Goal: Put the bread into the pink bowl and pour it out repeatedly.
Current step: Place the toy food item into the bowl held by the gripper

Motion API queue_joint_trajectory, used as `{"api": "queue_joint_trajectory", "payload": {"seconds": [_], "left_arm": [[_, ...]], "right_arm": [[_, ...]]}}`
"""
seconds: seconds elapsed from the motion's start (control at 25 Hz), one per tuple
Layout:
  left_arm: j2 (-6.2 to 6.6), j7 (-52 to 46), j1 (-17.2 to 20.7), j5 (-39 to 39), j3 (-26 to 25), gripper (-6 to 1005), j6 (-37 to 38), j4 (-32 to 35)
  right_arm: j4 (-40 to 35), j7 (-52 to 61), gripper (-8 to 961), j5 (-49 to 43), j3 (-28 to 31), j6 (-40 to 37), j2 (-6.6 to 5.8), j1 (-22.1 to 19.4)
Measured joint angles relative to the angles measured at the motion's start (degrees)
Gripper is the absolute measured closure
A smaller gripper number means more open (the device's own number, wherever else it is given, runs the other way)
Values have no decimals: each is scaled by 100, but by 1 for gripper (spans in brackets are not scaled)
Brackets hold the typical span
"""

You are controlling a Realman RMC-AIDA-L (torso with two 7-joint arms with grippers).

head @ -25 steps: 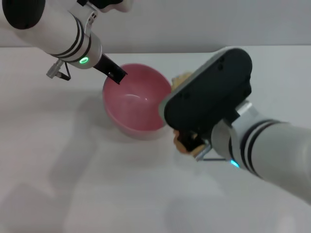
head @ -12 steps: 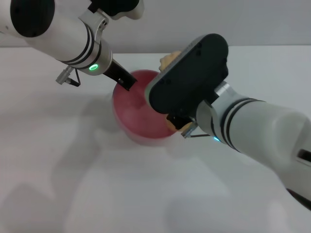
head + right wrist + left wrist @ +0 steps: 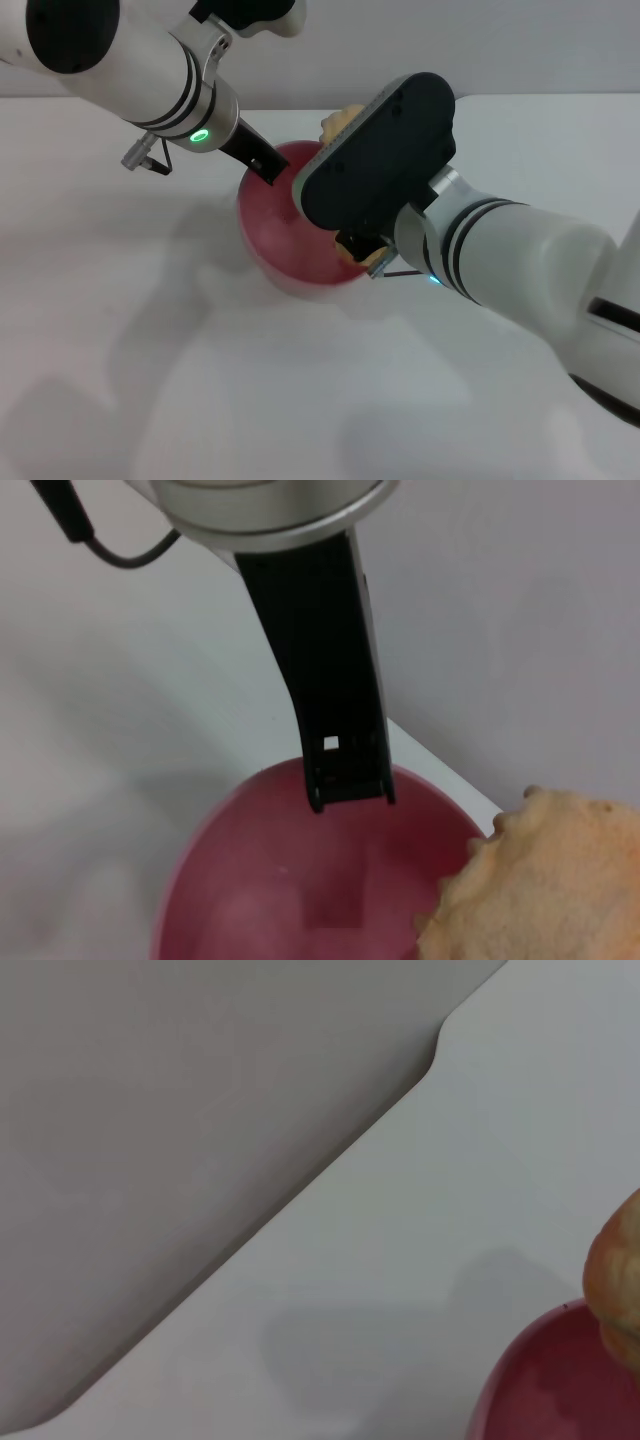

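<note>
Since a second ago the right gripper (image 3: 362,252) has swung from the 4 o'clock side of the pink bowl (image 3: 275,235) to hang over its 3 o'clock half, and the bowl itself has slid a little to the right on the table (image 3: 120,330). The bread (image 3: 341,121) is carried with it: one end shows past the wrist at the bowl's 1 o'clock rim, the other near 5 o'clock, so the right jaws are closed on the loaf, above the bowl and not yet in it. The left gripper (image 3: 268,167) pinches the bowl's rim at 11 o'clock, one black finger (image 3: 335,720) reaching inside.

The loaf looks about as long as the bowl is wide. Released crosswise or too near the 3 o'clock edge, it could bridge the rim and roll off. Descending further risks knocking the bowl against the left grip.
</note>
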Motion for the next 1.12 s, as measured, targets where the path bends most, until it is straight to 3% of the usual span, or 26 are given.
{"api": "queue_joint_trajectory", "payload": {"seconds": [0.4, 0.64, 0.84, 1.12], "left_arm": [[0, 0, -3, -64, 1, 956, -22, 25], [0, 0, 12, -74, 1, 956, -28, 44], [1, 0, 20, -74, -12, 956, -3, 45], [13, 2, 36, -73, -45, 956, 13, 45]], "right_arm": [[44, 169, 740, -134, 17, -195, 8, -49], [-3, 260, 510, -252, 19, -312, -3, -170], [-563, 366, 422, -1021, 96, -360, -14, -754], [-1622, -15, 420, -1758, 845, -132, -4, -1601]]}}
